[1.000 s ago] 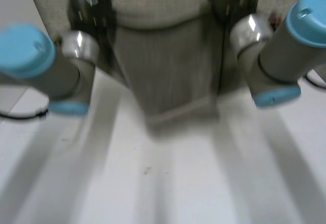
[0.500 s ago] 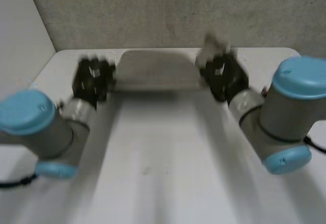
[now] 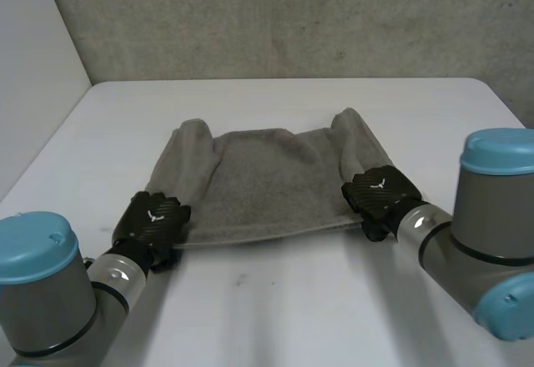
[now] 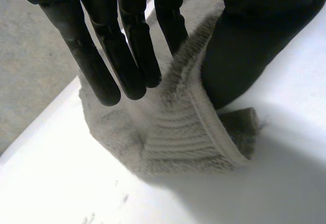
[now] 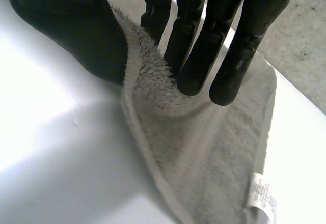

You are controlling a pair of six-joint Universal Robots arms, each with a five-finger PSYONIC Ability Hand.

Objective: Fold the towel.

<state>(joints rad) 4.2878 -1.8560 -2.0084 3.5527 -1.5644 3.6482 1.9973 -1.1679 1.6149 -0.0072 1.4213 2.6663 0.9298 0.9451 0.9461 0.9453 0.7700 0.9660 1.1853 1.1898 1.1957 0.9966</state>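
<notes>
A grey-beige towel (image 3: 267, 188) lies spread on the white table (image 3: 275, 300), its two far corners humped up. My left hand (image 3: 154, 217) rests on the near left corner. In the left wrist view a raised ridge of the towel (image 4: 188, 132) stands between the straight fingers (image 4: 127, 56) and the thumb, and the finger nearest the thumb touches it. My right hand (image 3: 380, 192) is on the near right corner. In its wrist view straight fingers (image 5: 198, 46) pinch the towel's hem (image 5: 214, 142) against the thumb.
A grey wall (image 3: 292, 17) runs along the table's far edge, and a white panel (image 3: 33, 67) stands to the left. A white label (image 5: 260, 193) is sewn at the towel's edge beyond my right hand's fingertips.
The towel hung lifted between both hands near the camera, swung out over the table and now lies flat. Both hands came down to its near corners. The left fingers have loosened a little.
</notes>
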